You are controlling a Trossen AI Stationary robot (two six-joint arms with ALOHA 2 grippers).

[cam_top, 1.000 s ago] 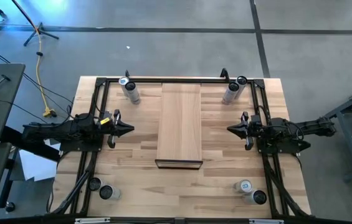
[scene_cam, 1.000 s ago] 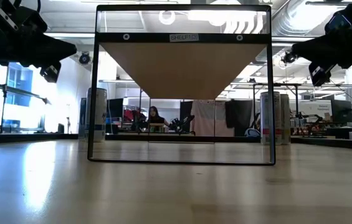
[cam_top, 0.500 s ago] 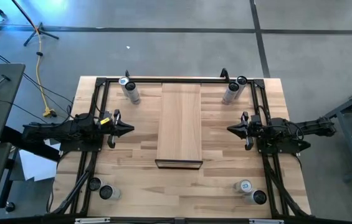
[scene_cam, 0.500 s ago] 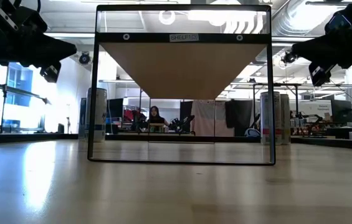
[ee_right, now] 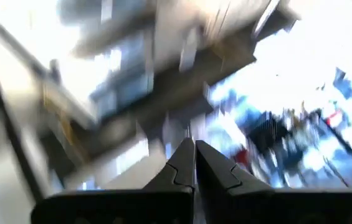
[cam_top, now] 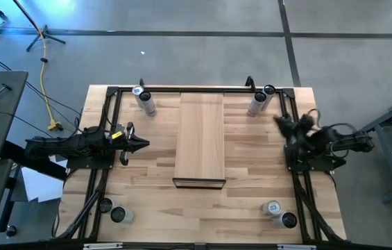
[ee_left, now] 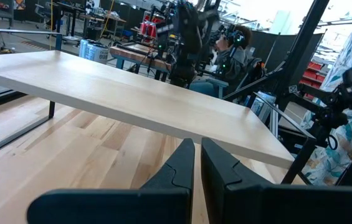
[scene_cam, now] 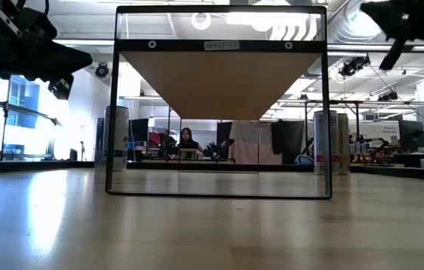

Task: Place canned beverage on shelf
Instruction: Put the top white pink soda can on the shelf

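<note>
Change: the right gripper (cam_top: 279,123), fingers pressed together and empty, swings off its place by the worktop's right edge toward the can (cam_top: 257,103) in the far right corner; its wrist view is blurred.
Versus earlier: it sat level, pointing at the shelf (cam_top: 200,137).
Meaning: likely the opening reach; no can is on the shelf yet.
Left gripper (cam_top: 139,144): unmoved near the left edge, fingers closed, empty.
Other cans: far left corner (cam_top: 145,101), both near corners.

Pale shelf (scene_cam: 219,79) on black frame, cans (scene_cam: 116,139) behind, arms high at both sides.
</note>
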